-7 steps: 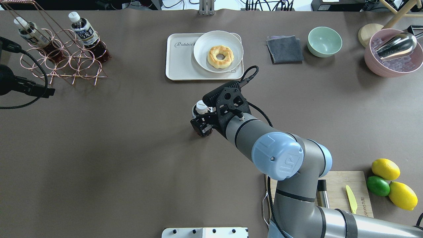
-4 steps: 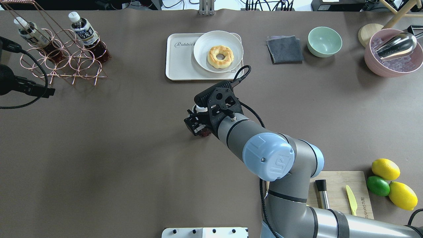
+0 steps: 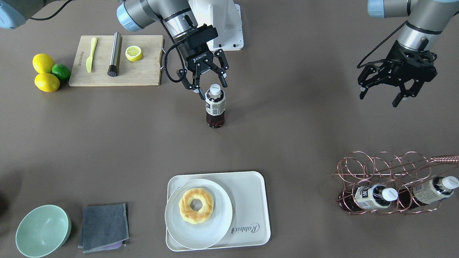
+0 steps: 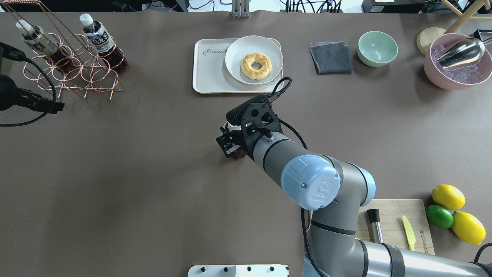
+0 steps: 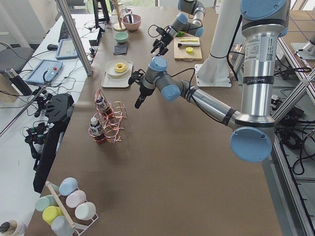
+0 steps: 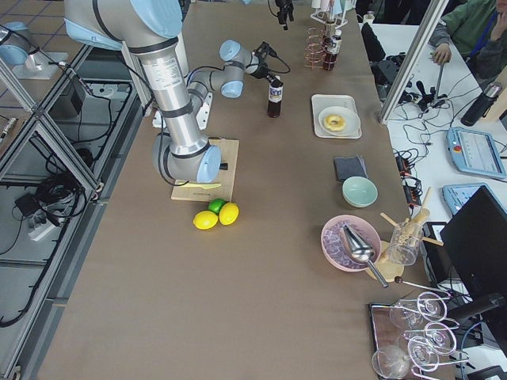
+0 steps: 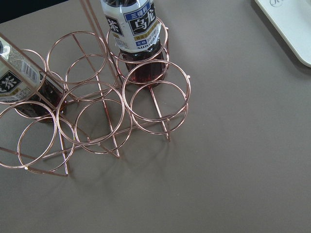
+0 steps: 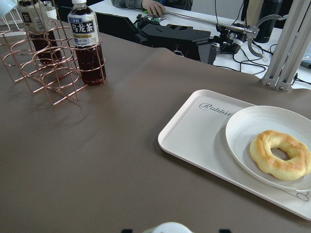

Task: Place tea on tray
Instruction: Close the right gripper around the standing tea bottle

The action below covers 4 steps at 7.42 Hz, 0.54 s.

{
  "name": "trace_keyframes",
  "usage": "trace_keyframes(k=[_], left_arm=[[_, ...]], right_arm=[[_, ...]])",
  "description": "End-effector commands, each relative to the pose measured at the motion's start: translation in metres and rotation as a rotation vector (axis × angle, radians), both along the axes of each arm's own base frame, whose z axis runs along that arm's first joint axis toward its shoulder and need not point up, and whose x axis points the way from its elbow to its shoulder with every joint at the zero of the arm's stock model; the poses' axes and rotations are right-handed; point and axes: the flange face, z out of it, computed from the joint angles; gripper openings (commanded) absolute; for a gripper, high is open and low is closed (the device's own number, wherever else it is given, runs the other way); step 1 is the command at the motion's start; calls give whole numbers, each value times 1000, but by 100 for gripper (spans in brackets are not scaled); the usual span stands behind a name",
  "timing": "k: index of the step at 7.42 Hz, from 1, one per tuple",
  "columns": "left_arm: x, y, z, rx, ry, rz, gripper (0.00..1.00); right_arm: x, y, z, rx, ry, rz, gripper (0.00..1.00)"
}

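The tea bottle (image 3: pixel 215 107) stands upright on the brown table, dark liquid, white cap, printed label. My right gripper (image 3: pixel 214 90) is open, with a finger on each side of the bottle's cap, not closed on it. In the overhead view the gripper (image 4: pixel 230 139) covers most of the bottle (image 4: pixel 239 155). The right wrist view shows the white cap (image 8: pixel 167 227) at the bottom edge. The cream "Rabbit" tray (image 3: pixel 251 200) lies beyond it, also seen in the overhead view (image 4: pixel 209 73) and the right wrist view (image 8: pixel 194 131). My left gripper (image 3: pixel 378 100) is open and empty, hovering off to the side.
A round white plate (image 3: pixel 215 229) with a doughnut (image 3: pixel 196 205) fills one half of the tray. A copper wire rack (image 4: pixel 73 73) holds two more bottles (image 4: pixel 98 36). A cutting board (image 3: pixel 143 75), lemons, a grey cloth (image 3: pixel 104 225) and a green bowl (image 3: pixel 43 229) lie around.
My right gripper has moved left over the standing bottle, so its cap now sits between the fingers. The bottle and the left arm have not moved.
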Motion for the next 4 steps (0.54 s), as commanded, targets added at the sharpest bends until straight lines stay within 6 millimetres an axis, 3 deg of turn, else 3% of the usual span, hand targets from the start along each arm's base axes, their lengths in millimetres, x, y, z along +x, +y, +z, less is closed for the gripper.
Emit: trace_keyframes(k=[1,2,4], left_arm=[[1,-1,-1,1,2,-1,99],[1,-1,-3,4,3,-1,99],[2,1,-3,-6,16,18,99]], right_arm=[[1,0,-2,1,-5,0,12],[1,0,-3,2,-8,-2,0],[12,-16,-23,14,-33,24,0]])
